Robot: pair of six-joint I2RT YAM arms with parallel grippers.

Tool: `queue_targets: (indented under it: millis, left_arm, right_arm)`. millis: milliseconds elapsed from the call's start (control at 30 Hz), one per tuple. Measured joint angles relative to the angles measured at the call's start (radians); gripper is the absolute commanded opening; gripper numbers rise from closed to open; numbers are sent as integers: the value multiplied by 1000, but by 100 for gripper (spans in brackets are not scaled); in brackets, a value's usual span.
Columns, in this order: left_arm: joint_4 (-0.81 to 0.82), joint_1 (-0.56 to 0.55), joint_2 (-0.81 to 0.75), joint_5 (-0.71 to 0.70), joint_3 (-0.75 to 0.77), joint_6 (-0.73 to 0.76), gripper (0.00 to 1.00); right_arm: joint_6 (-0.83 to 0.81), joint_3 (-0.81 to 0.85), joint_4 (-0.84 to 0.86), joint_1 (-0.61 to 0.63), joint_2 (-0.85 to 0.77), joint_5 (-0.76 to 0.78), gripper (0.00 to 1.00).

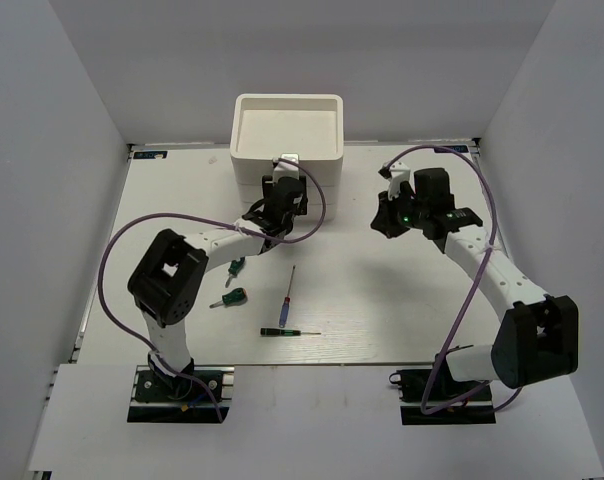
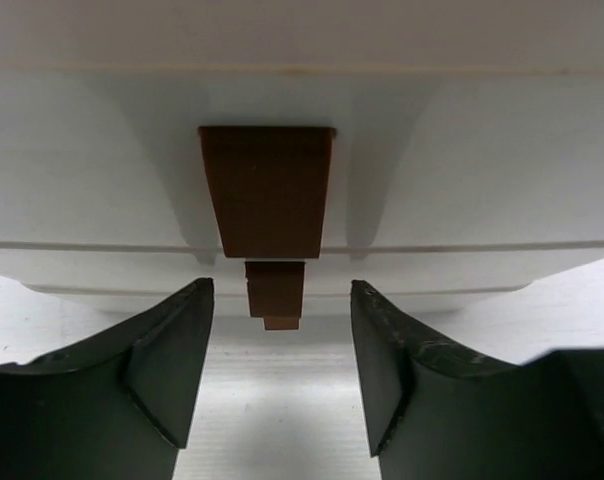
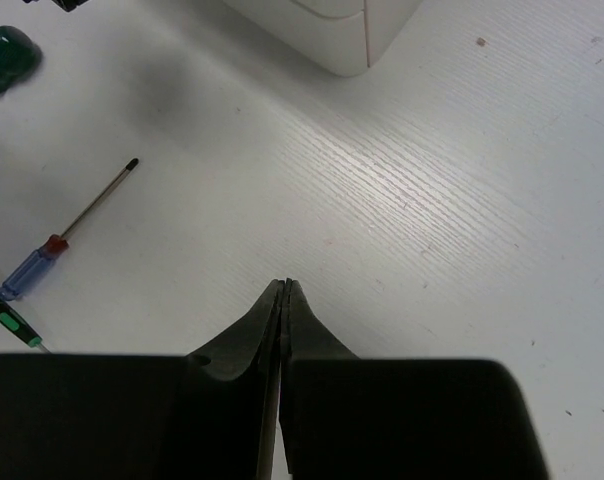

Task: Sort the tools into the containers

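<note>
The white stacked organizer (image 1: pixel 287 105) stands at the back middle, its top tray empty. My left gripper (image 1: pixel 281 188) is open right in front of its drawers. In the left wrist view the left gripper (image 2: pixel 280 298) stands apart around a small brown tab (image 2: pixel 275 288), below a larger brown tab (image 2: pixel 267 190), touching neither. My right gripper (image 1: pixel 384 220) is shut and empty above the table, as the right wrist view (image 3: pixel 285 287) shows. Two green-handled screwdrivers (image 1: pixel 236 267) (image 1: pixel 230 298), a red-blue screwdriver (image 1: pixel 289 295) and a black-green precision screwdriver (image 1: pixel 287 332) lie on the table. No pliers are in view.
White walls enclose the table (image 1: pixel 382 310) on three sides. The organizer's corner (image 3: pixel 332 30), a green handle (image 3: pixel 7 55), the red-blue screwdriver (image 3: pixel 62 235) and the precision screwdriver (image 3: pixel 7 318) show in the right wrist view. Purple cables loop over both arms.
</note>
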Motion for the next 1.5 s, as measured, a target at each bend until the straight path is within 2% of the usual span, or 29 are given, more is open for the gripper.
queue_targets:
  millis: [367, 500, 533, 600, 633, 733, 967, 1200, 1433, 1500]
  left_arm:
    - [53, 3, 23, -3, -1, 36, 60]
    - [58, 4, 24, -1, -2, 43, 42]
    - [60, 4, 24, 0, -3, 44, 30]
    - [66, 6, 24, 2, -9, 50, 19]
    - [73, 6, 24, 3, -13, 53, 9]
    - [85, 5, 24, 10, -21, 55, 0]
    - [150, 5, -8, 47, -88, 46, 0]
    - [170, -14, -117, 85, -217, 23, 0]
    - [128, -50, -212, 97, -301, 7, 0]
    - [125, -53, -224, 98, -312, -3, 0]
  right_arm:
    - [14, 0, -2, -36, 2, -47, 1]
    - [16, 0, -2, -40, 3, -55, 0]
    - [16, 0, -2, -41, 3, -57, 0]
    - [16, 0, -2, -43, 3, -60, 0]
    - [16, 0, -1, -45, 3, -62, 0]
    - [15, 0, -1, -48, 3, -67, 0]
    - [15, 0, 3, -50, 8, -78, 0]
    - [7, 0, 14, -49, 8, -102, 0]
    - [-41, 0, 13, -49, 10, -159, 10]
    - [-60, 0, 13, -49, 16, -184, 17]
